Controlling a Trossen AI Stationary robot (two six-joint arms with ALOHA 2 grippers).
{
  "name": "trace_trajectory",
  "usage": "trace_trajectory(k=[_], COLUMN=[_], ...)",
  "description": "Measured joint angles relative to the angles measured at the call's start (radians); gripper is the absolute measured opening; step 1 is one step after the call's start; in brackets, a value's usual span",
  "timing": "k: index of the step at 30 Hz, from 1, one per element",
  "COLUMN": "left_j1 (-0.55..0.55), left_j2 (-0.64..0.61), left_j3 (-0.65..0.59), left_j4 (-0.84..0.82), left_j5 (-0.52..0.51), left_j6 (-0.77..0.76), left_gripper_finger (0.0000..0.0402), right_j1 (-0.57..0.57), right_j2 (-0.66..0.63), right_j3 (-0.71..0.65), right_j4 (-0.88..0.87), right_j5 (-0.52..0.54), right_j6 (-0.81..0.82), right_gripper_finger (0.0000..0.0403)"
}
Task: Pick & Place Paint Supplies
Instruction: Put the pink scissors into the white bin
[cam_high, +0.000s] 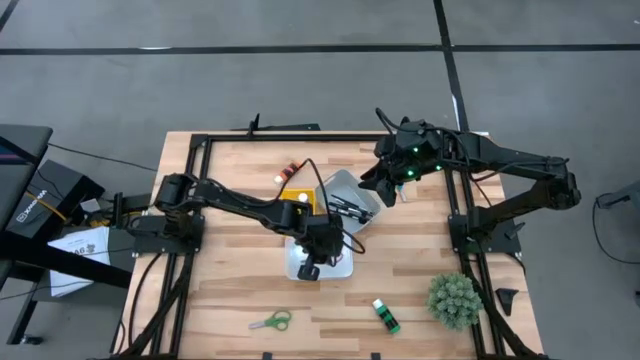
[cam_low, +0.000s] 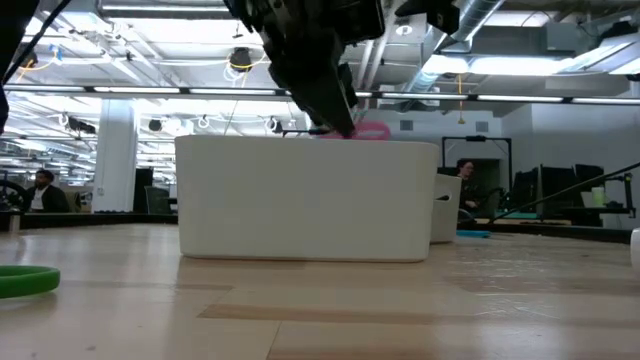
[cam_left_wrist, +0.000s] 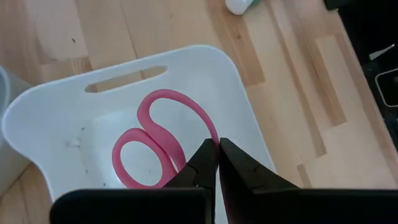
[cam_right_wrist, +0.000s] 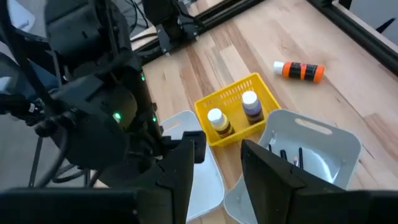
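We saw the left tool (cam_left_wrist: 218, 163) clamped on the pink scissors (cam_left_wrist: 152, 146) over the white bin (cam_left_wrist: 245, 112). The right tool (cam_right_wrist: 216, 163), fingers apart, held nothing beyond that bin, near the yellow basket (cam_right_wrist: 235, 115).

Smooth white plastic bin (cam_left_wrist: 242, 106), wooden table (cam_left_wrist: 298, 74)

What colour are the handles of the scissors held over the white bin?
Pink. The scissors show best in the left wrist view, pinched in the left gripper.

Scissors (cam_left_wrist: 155, 146) held over bin (cam_left_wrist: 56, 112) by left pincer (cam_left_wrist: 217, 155).
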Motion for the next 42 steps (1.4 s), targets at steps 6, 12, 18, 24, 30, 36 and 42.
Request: trace_trajectory(k=[6,12,18,24,30,36,42], left_j1=[0.000,0.000,-0.008,-0.010,-0.010,-0.010,-0.010], left_j2=[0.001,0.001,0.001,0.001,0.009,0.010,0.010], left_j3=[-0.033,-0.035,-0.066,-0.104,-0.103,-0.103,-0.103], left_j4=[-0.019,-0.024,-0.023,-0.009,0.007,0.034,0.044], left_j5=[-0.002,-0.018,-0.024,-0.050,-0.051,-0.079,-0.089], left_j6=[-0.004,-0.004,-0.004,-0.005,0.004,-0.004,-0.030], left_gripper_finger=[0.0000,0.0000,0.0000,0.0000,0.0000,0.0001,0.0006], right_j1=[0.000,0.000,0.002,0.002,0.002,0.002,0.002], right_j2=[0.001,0.001,0.001,0.001,0.001,0.001,0.001], right_j3=[0.000,0.000,0.000,0.000,0.000,0.000,0.000], right_j4=[0.004,0.010,0.011,0.011,0.011,0.011,0.010], right_j5=[0.000,0.000,0.000,0.000,0.000,0.000,0.000], right_j6=[0.000,0.001,0.003,0.003,0.003,0.000,-0.008], right_gripper_finger=[0.0129,0.0129,0.0129,0.0129,0.0129,0.0129,0.0129])
